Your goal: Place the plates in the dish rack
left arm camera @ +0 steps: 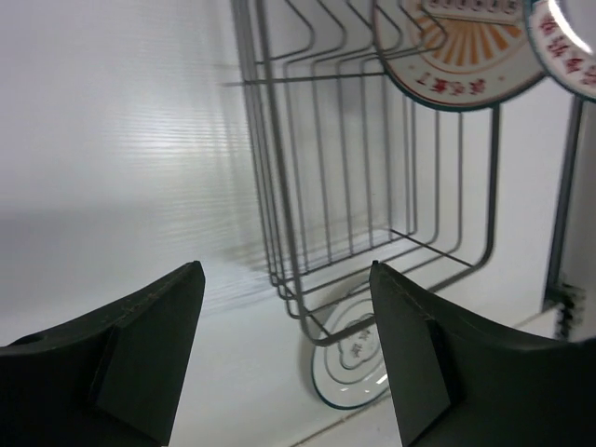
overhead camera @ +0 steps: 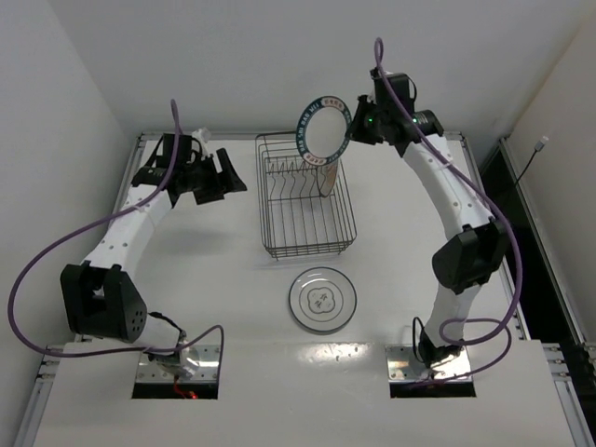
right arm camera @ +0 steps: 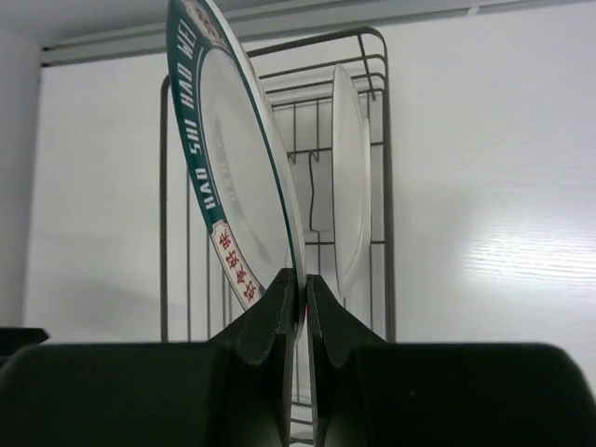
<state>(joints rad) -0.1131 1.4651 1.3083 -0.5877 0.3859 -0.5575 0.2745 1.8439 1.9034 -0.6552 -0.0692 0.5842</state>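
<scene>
My right gripper [overhead camera: 358, 124] is shut on the rim of the teal-blue-rimmed plate [overhead camera: 324, 126] and holds it upright above the far end of the dish rack [overhead camera: 307, 251]. In the right wrist view the fingers [right arm camera: 304, 284] pinch this plate [right arm camera: 233, 177] at its lower edge. The plate with red-orange marks [overhead camera: 328, 177] stands on edge in the rack, just beyond the held plate [right arm camera: 351, 177]. The pale ringed plate [overhead camera: 322, 300] lies flat on the table in front of the rack. My left gripper [overhead camera: 228, 177] is open and empty, left of the rack.
The left wrist view looks past my open left gripper [left arm camera: 284, 275] at the rack's wire side [left arm camera: 491, 186], the red-marked plate [left arm camera: 456, 56] and the flat plate [left arm camera: 358, 358]. White walls close the table at the back and both sides.
</scene>
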